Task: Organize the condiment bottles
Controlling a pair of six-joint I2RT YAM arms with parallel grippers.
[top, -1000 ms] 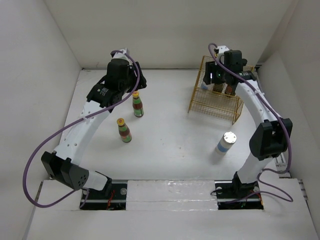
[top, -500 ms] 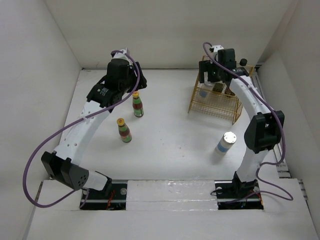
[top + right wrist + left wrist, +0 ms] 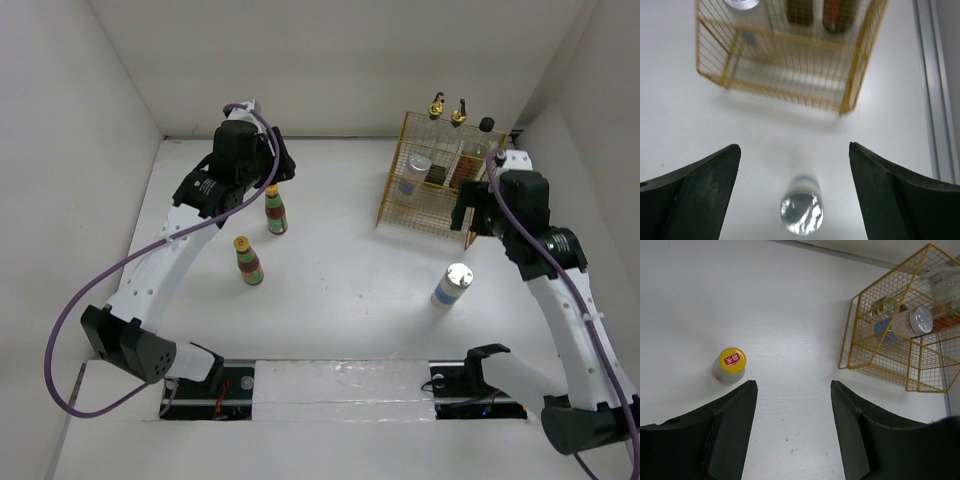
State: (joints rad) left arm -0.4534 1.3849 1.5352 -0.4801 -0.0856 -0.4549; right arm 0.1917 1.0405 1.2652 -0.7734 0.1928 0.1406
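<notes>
Now the gold wire basket point(image 3: 425, 215) holds four of the containers: two gold-topped glass cruets point(image 3: 437, 112) along its far side, a dark black-capped bottle point(image 3: 484, 135) at its far right corner, and a silver-lidded shaker point(image 3: 417, 170) at its left end. A second shaker point(image 3: 452, 284) stands upright on the worktop point(image 3: 340, 270) just in front of the basket. The right gripper point(image 3: 793, 146) hangs over the gap between that shaker and the basket, its jaws spread wide and holding nothing. Two yellow-capped sauce bottles point(image 3: 275, 210) stand well to the left of the basket. The left gripper point(image 3: 793, 382) hovers near them, released, only bare worktop between its parted jaws.
</notes>
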